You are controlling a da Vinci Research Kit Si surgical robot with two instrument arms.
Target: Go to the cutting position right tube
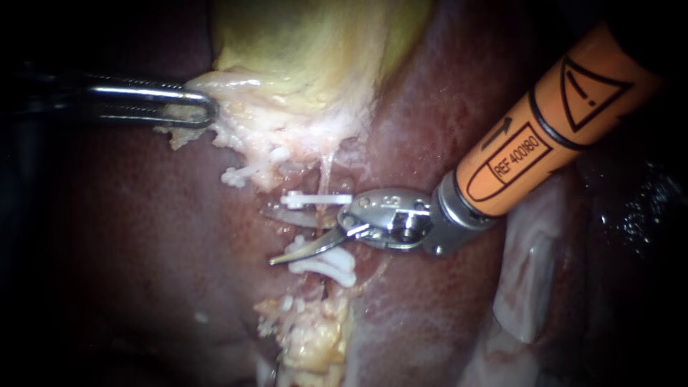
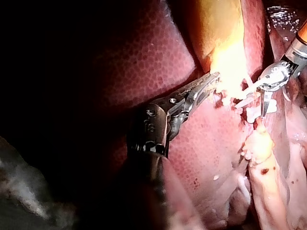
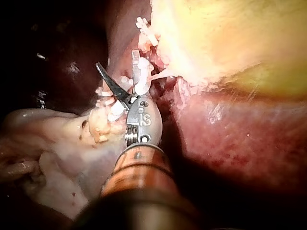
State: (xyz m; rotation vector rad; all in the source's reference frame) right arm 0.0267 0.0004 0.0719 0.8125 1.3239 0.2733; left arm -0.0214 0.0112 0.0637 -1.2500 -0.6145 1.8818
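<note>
On the right instrument the blades were held wide apart, nothing gripped, the clipped tube lying between them. The tube was stretched up-down, from fatty tissue to the gallbladder. Beyond, the left instrument was closed on the gallbladder's pale edge.

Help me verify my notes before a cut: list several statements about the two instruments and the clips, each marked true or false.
1. The right instrument's end effector is open, with a gap between its curved blades. True.
2. The left instrument's end effector holds nothing. False: it is shut on the pale edge of the gallbladder.
3. A white clip lies close beside the right instrument's blades. True.
4. The two instruments touch each other. False: they are apart, with pale tissue between them.
</note>
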